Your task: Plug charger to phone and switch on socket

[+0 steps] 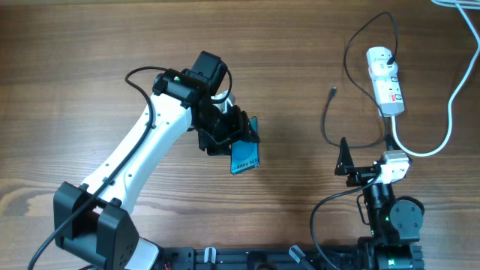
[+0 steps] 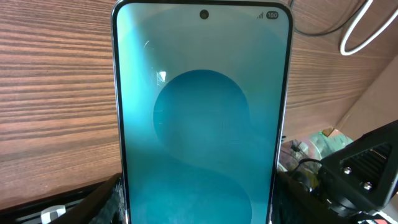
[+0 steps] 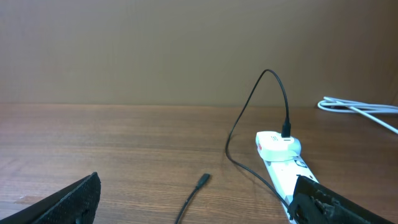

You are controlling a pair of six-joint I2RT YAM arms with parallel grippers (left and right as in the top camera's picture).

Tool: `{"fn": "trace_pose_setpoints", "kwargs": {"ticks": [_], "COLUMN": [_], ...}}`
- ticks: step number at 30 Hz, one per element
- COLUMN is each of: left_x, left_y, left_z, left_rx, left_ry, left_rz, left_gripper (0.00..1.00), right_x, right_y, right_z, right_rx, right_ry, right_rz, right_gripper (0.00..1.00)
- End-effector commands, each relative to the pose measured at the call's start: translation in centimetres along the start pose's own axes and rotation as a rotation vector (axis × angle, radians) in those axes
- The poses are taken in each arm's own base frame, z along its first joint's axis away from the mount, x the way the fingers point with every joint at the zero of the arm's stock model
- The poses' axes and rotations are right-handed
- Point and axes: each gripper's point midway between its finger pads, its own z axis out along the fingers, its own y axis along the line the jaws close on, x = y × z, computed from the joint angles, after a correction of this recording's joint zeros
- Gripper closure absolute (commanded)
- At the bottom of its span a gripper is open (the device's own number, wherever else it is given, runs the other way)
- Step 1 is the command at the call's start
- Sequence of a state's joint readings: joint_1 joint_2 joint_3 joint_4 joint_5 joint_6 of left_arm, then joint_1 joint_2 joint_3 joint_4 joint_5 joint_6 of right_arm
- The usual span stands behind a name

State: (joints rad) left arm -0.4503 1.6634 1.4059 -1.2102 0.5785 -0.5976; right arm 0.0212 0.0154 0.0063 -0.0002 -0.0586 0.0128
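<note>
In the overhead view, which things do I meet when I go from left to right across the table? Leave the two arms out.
phone → charger plug tip → socket → thick white lead

The table (image 1: 90, 45) is lit evenly and brightly from above; only faint, soft shadows are cast. A small white glint is seen on the phone (image 2: 199, 137) screen, upper left of centre.
</note>
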Motion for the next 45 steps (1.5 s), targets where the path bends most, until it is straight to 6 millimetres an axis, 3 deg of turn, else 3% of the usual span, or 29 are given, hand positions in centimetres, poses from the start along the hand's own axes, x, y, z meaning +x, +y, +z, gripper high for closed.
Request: {"fn": "trace_pose_setpoints", "kwargs": {"ticks": [1, 5, 8, 11, 13, 18, 21, 25, 30, 39, 45], "left_x": [0.1, -0.6, -1.3, -1.7, -2.1, -2.7, -2.8, -3.2, -4.0, -4.9, -5.6], "left_y": [-1.7, -2.3, -2.9, -3.3, -3.6, -4.1, -4.2, -4.0, -4.7, -4.9, -5.4], "left_z": [-1.4, -1.5, -1.6, -1.7, -1.8, -1.9, -1.9, -2.0, -2.2, -2.4, -2.7], "left_rx": [0.068, 0.094, 0.114, 0.129, 0.139, 0.16, 0.159, 0.147, 0.174, 0.179, 0.198], "left_ry": [-0.026, -0.056, -0.083, -0.1, -0.112, -0.137, -0.147, -0.165, -0.198, -0.237, -0.267], "left_rz": [0.024, 0.018, 0.015, 0.018, 0.023, 0.045, 0.048, 0.04, 0.019, 0.009, 0.003], "left_gripper": [0.76, 0.76, 0.76, 0.76, 0.76, 0.76, 0.76, 0.75, 0.76, 0.76, 0.76], "right_x": [-0.2, -0.2, -0.2, 0.1, 0.6, 2.2, 2.4, 1.5, -0.8, -0.3, 0.1], "right_y": [-0.2, 0.7, 1.0, 3.5, 5.0, 6.5, 7.2, 7.8, 8.4, 7.9, 7.5], "right_z": [0.0, -0.1, -0.1, -0.2, -0.4, -0.6, -0.7, -1.0, -1.4, -1.0, 0.3], "right_rx": [0.013, -0.038, -0.056, -0.186, -0.253, -0.301, -0.346, -0.412, -0.464, -0.369, -0.282], "right_ry": [-0.009, -0.009, 0.006, 0.1, 0.178, 0.302, 0.311, 0.279, 0.254, 0.397, 0.588], "right_rz": [-0.012, 0.107, 0.524, 0.929, 1.042, 1.078, 0.958, 0.827, 0.791, 0.766, 0.763], "right_gripper": [0.0, 0.0, 0.01, 0.0, 0.0, 0.0, 0.01, 0.01, 0.01, 0.01, 0.01]}}
